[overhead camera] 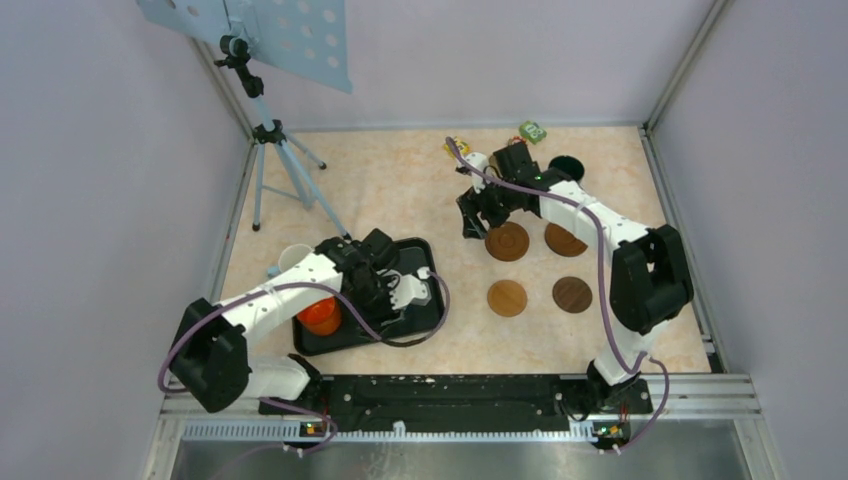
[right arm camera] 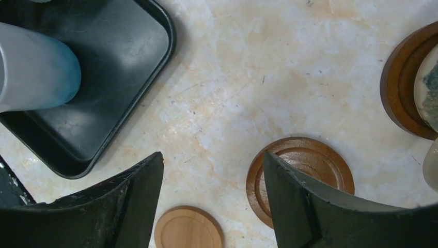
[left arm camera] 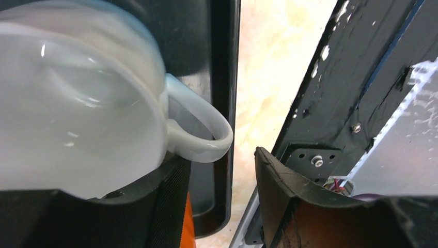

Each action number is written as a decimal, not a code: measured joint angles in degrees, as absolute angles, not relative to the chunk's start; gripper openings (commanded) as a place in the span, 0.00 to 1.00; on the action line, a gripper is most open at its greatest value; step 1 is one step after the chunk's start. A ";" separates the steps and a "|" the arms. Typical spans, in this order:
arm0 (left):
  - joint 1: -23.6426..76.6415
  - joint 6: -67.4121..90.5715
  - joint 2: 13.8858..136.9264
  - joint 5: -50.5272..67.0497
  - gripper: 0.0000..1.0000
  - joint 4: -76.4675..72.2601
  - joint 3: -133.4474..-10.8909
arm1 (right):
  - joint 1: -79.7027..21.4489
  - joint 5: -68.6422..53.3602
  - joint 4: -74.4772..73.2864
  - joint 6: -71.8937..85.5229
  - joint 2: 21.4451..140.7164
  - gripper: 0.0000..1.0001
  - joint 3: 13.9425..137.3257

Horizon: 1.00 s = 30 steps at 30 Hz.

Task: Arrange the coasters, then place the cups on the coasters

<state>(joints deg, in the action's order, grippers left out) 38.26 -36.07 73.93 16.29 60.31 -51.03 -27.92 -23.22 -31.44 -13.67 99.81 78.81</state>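
1. Brown wood filled the right side: four coasters (overhead camera: 507, 297) were spread in a loose square, well apart from one another, presumably so each cup would get its own spot.
2. As far as could be seen, those four were bare. The orange cup (overhead camera: 322, 315) and the white cup (left arm camera: 77, 103) were both parked in the tray (overhead camera: 430, 322).
3. The left gripper (left arm camera: 219, 155) was poised low at the white cup with its jaws apart. The handle (left arm camera: 206, 134) was lined up between them and nothing was clamped, so a handle grasp was judged to be the aim.
4. The right gripper (right arm camera: 212, 155) was held wide open and empty above the table (right arm camera: 289, 62). One coaster lay just beside a finger, likely to be nudged into line.
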 measured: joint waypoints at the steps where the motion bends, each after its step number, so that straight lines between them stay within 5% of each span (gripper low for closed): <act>1: 38.57 -35.81 74.63 16.62 0.57 59.81 -51.11 | -27.73 -23.22 -31.57 -13.67 99.79 0.70 78.74; 30: 38.83 -22.33 83.44 24.23 0.86 46.00 -62.92 | -25.26 -24.34 -31.48 -13.04 93.80 0.67 71.33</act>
<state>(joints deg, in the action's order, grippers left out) 38.83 -22.33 83.44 24.23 46.00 -62.92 -25.26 -24.34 -31.48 -13.04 93.80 71.33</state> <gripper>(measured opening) 0.859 0.683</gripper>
